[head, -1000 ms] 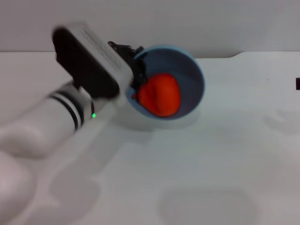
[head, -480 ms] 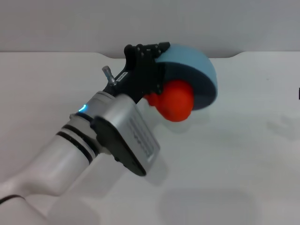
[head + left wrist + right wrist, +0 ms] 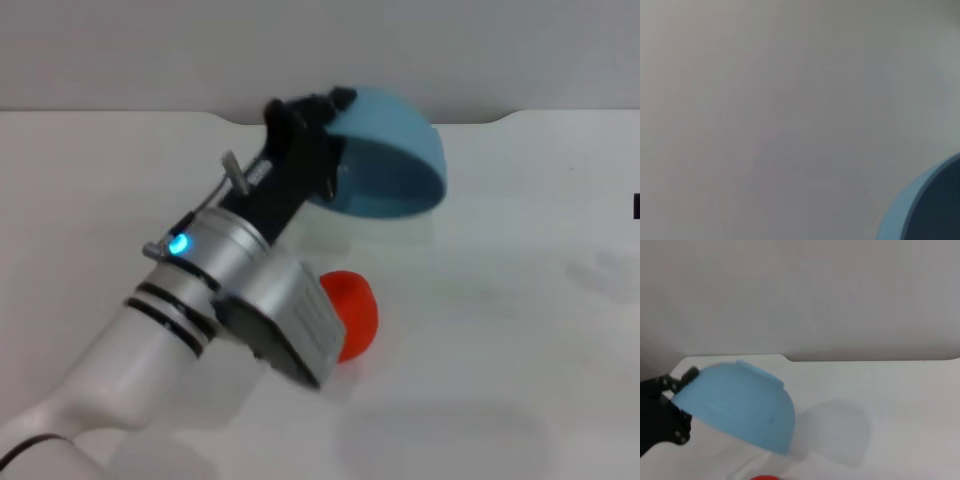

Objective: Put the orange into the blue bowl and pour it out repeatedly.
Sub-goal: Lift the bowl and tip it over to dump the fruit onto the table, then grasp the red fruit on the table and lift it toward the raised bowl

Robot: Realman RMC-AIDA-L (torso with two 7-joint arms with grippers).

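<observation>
The blue bowl (image 3: pixel 392 160) hangs above the table, tipped over so its opening faces down and toward me. My left gripper (image 3: pixel 322 125) is shut on its rim. In the right wrist view the bowl (image 3: pixel 740 405) shows its outer side, with the black left gripper (image 3: pixel 677 402) clamped at its edge. A slice of the bowl's rim (image 3: pixel 902 212) fills one corner of the left wrist view. The orange (image 3: pixel 353 308) lies on the white table below the bowl, partly hidden behind my left wrist. Only its top (image 3: pixel 762 477) shows in the right wrist view.
The white table (image 3: pixel 520 330) runs back to a grey wall. A small dark sliver (image 3: pixel 636 207) at the right edge of the head view is all that shows there of the right arm.
The bowl tipped from sideways to nearly upside down. The orange rolled out of it and dropped onto the table near my left wrist.
</observation>
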